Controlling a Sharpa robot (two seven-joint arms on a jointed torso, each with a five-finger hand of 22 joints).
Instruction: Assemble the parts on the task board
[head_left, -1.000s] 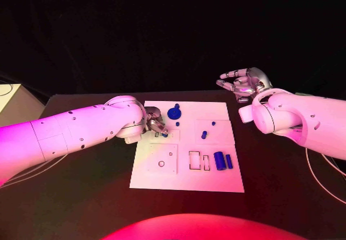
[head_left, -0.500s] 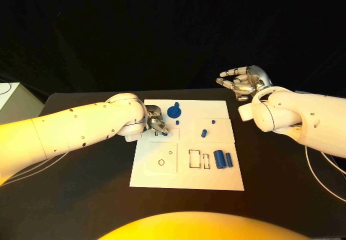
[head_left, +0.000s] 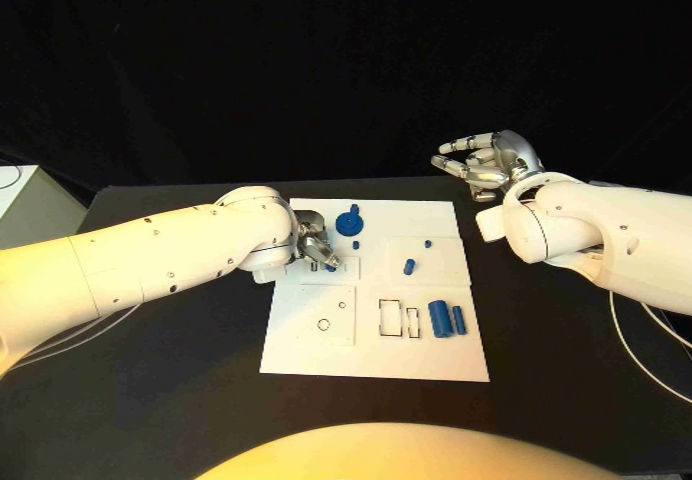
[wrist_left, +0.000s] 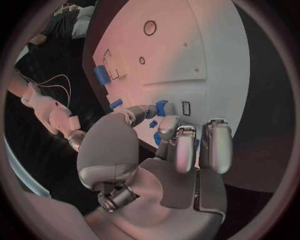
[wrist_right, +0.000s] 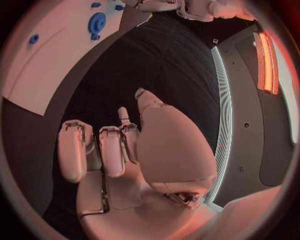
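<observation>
While pinching a small blue part (wrist_left: 162, 107), left hand (head_left: 313, 250) is hovering over the task board (head_left: 433, 365).
Slot (wrist_left: 185, 108) is lying just beside the part; right hand (head_left: 486, 163) is idling, fingers loosely curled, empty.

- A robotics lab or test cell.
- A black table (head_left: 173, 400) stands against a dark backdrop.
- A white task board (head_left: 368, 345) with cut-out slots lies before two white robot arms.
</observation>
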